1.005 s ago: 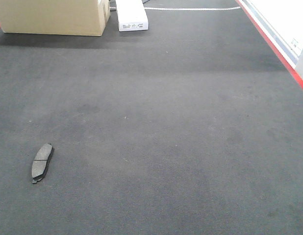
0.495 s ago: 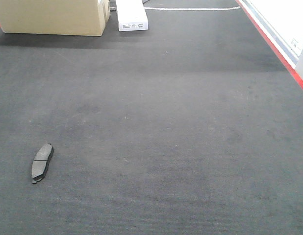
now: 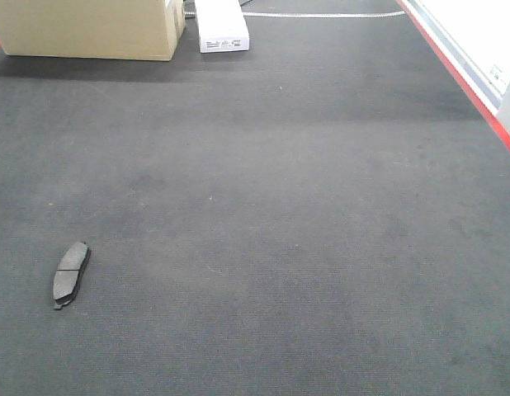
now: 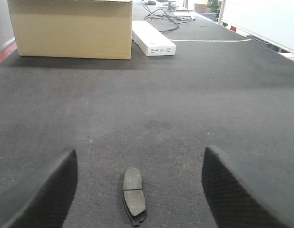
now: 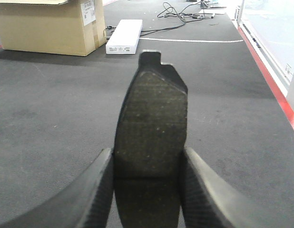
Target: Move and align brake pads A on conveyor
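Note:
One dark grey brake pad [image 3: 70,275] lies flat on the charcoal conveyor [image 3: 304,206] at the front left. In the left wrist view that same pad [image 4: 133,194] lies on the belt between and below my wide-open left gripper [image 4: 137,164], untouched. My right gripper [image 5: 147,159] is shut on a second brake pad [image 5: 151,118], held lengthwise above the belt with its notched end pointing away. Neither gripper appears in the front view.
A cardboard box [image 3: 90,29] and a white carton [image 3: 221,25] stand at the belt's far left end. The red edge strip [image 3: 461,82] runs along the right side, with cables [image 4: 168,16] beyond the carton.

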Controlling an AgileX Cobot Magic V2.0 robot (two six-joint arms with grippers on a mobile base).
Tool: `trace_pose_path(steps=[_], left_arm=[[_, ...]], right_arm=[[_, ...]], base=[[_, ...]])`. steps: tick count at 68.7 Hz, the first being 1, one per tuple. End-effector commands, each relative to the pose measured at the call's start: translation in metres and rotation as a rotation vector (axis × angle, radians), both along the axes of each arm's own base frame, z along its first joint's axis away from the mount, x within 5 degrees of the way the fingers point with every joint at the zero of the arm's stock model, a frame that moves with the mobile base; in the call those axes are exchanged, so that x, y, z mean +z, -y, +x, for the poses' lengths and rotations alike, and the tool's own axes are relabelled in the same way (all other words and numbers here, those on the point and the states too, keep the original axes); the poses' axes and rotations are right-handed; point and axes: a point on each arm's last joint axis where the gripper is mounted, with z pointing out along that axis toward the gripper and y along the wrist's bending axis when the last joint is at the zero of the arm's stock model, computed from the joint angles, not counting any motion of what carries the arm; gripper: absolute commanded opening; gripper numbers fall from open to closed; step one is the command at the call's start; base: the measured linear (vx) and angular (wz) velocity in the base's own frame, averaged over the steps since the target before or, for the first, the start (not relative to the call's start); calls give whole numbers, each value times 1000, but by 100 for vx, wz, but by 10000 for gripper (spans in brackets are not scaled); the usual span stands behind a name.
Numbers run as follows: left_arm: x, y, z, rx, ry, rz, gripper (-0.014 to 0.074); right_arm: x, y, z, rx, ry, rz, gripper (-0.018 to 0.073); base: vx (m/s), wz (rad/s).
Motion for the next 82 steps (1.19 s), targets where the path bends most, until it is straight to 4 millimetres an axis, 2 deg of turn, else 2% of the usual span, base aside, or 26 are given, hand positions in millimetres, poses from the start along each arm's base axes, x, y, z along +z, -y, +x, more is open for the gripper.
trace_pose_path(steps=[1, 23, 32, 45, 58, 67, 71, 82], left_arm=[[14, 2, 0, -20, 79, -14, 534], [14, 2, 0, -21, 80, -14, 534], [14, 2, 0, -21, 80, -14, 534], [14, 2, 0, -21, 80, -14, 534], [14, 2, 0, -21, 80, -14, 534], [14, 2, 0, -21, 80, -14, 534], [14, 2, 0, -21, 80, -14, 534], [14, 2, 0, -21, 80, -14, 534]], right_arm=[[17, 0, 1, -3, 113, 10, -5], [14, 0, 2, 0, 70, 11, -5], [16, -3, 23, -7, -41, 25, -1], [20, -12, 77, -23, -240, 38, 4], [10, -22, 143, -35, -429, 16, 8], [-6, -30, 191, -49, -578, 9, 8], [-12, -32, 207, -60, -624, 18, 8], [-44, -39, 251, -68, -806, -13, 8]], base=[[0, 0], [0, 0], [0, 0], [0, 0], [0, 0], [0, 0], [0, 0], [0, 0]])
